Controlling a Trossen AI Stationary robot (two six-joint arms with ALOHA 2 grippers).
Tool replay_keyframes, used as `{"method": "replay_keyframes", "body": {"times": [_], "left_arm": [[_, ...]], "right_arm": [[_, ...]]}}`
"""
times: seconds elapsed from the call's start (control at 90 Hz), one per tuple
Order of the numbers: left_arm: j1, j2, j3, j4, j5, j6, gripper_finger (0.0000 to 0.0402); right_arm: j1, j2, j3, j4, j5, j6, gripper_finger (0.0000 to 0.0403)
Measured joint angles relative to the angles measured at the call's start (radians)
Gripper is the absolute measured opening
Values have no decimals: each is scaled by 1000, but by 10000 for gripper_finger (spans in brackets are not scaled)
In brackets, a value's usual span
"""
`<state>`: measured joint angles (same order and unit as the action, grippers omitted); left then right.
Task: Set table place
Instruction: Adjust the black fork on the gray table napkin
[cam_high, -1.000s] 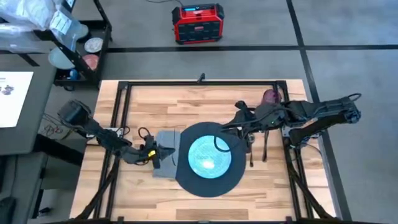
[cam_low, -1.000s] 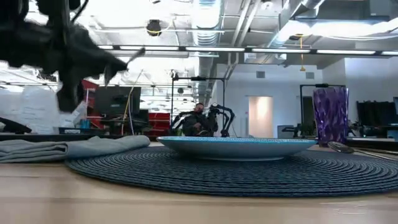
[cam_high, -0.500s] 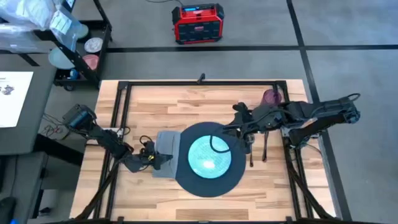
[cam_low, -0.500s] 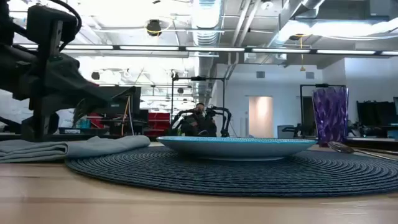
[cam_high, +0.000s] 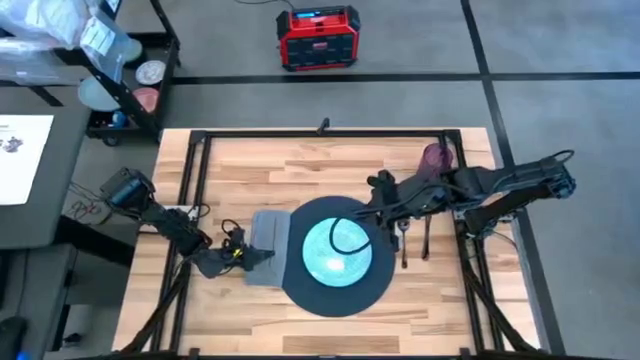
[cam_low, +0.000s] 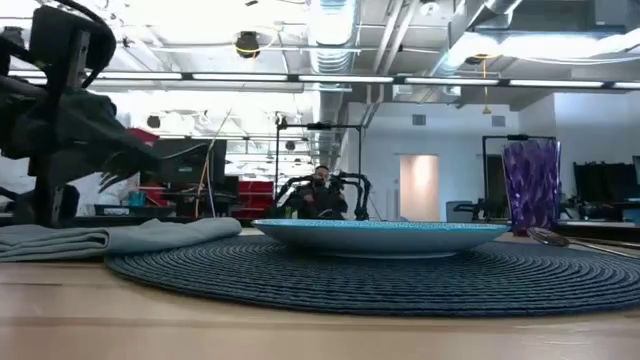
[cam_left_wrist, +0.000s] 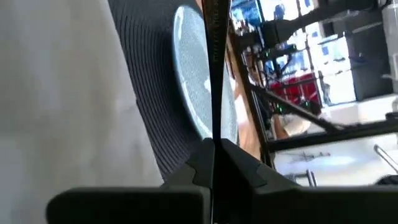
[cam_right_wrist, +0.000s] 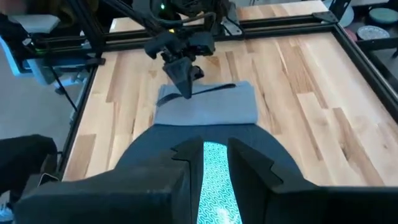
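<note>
Okay, my left end effector grips the metal fork over the grey square napkin, left of centre; I'd lay it flat, mid-cloth. Right end effector gapes above the teal round plate.

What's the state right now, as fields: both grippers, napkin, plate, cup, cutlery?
left gripper: shut on the fork, holding it over the napkin
right gripper: open, empty, above the plate's right side
napkin: flat on the table, left of the mat
plate: centred on the mat
cup: upright, far right of the mat
other cutlery: two pieces lying right of the mat
</note>
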<state>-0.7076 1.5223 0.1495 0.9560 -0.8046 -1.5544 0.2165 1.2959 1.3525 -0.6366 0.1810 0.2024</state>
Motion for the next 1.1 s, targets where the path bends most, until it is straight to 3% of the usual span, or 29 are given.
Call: {"method": "replay_keyframes", "body": {"times": [0.133, 0.256, 0.367, 0.433, 0.522, 0.711, 0.867, 1.011, 1.1], "left_arm": [[0, 0, -2, 11, 55, 0, 0], [1, -57, 1, 37, 90, 95, 0], [3, -165, 32, -106, 137, 162, 0], [13, -257, 80, -311, 185, 168, 0], [31, -377, 194, -723, 233, 158, 0], [67, -496, 612, -1572, 199, 268, 0], [122, -396, 882, -2038, 233, 299, 0], [205, -207, 993, -2342, 416, 355, 0], [236, -67, 1040, -2486, 467, 421, 0]], "right_arm": [[0, 3, 0, 0, 0, 3, 62], [0, 2, 0, 2, 0, 8, 62], [0, 3, 0, 1, 0, 8, 62], [0, 3, 0, 2, 0, 8, 62], [-4, 2, 0, 1, 0, 8, 62], [-10, 2, 0, 1, 0, 8, 62], [-9, 2, 0, 2, -1, 10, 62], [-9, 2, 0, 2, -1, 10, 62], [-9, 2, 0, 2, -1, 9, 62]]}}
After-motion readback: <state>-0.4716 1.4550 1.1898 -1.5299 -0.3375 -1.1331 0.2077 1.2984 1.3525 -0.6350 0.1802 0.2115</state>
